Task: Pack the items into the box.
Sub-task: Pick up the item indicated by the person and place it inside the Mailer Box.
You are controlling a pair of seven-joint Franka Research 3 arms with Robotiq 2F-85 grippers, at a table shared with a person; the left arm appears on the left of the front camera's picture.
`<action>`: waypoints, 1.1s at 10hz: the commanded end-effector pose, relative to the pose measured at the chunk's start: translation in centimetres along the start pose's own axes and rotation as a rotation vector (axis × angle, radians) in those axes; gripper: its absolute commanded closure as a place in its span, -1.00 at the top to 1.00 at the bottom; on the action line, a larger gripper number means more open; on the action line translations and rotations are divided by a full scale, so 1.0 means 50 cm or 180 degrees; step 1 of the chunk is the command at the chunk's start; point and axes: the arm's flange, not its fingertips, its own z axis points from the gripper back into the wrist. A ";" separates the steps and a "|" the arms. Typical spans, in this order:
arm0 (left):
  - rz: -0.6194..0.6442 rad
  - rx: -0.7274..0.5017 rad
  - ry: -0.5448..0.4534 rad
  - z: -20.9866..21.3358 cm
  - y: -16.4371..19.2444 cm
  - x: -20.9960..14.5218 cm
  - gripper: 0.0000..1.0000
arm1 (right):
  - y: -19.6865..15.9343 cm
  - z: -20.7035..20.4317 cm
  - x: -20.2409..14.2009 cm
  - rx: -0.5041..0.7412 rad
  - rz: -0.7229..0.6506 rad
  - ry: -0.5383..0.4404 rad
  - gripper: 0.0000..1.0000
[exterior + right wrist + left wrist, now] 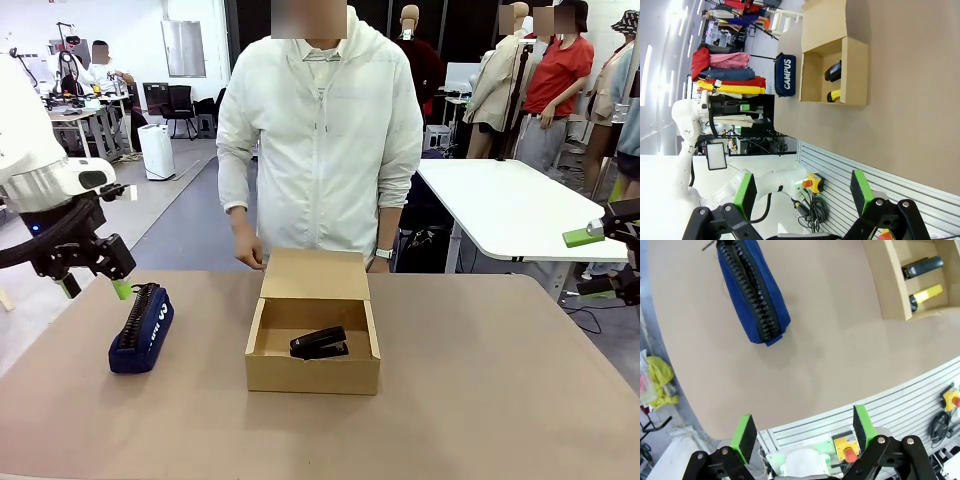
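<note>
The navy blue pouch (142, 328) lies on the table at the left, zipper up; it also appears as the pouch (753, 289) and, sideways with white lettering, the pouch (785, 74). A black stapler (319, 343) lies inside the open brown box (312, 373) at the table's middle, lid flap standing at the back. The box (890, 285) and the stapler (922, 267) show at the upper right in the left wrist view. My left gripper (95, 286) hovers open just up and left of the pouch. Off the table's right edge my right gripper (600, 262) hangs open, holding nothing.
A person in a white jacket stands behind the box, one hand (248, 250) near the lid's left corner. A white table (510, 205) stands behind at the right. Bare tabletop (500, 380) spreads right of the box.
</note>
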 end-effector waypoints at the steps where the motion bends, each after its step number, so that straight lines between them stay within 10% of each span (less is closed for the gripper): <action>1: 0.0286 0.0125 0.0135 -0.086 0.039 0.097 1.00 | 0.000 0.005 -0.003 -0.0043 0.0012 0.0030 1.00; 5: 0.0696 0.0158 -0.0236 -0.268 0.089 0.177 1.00 | 0.000 0.005 -0.003 -0.0043 0.0012 0.0030 1.00; 11: 0.0685 0.0125 -0.0320 -0.303 0.108 0.190 1.00 | 0.000 0.005 -0.003 -0.0043 0.0012 0.0030 1.00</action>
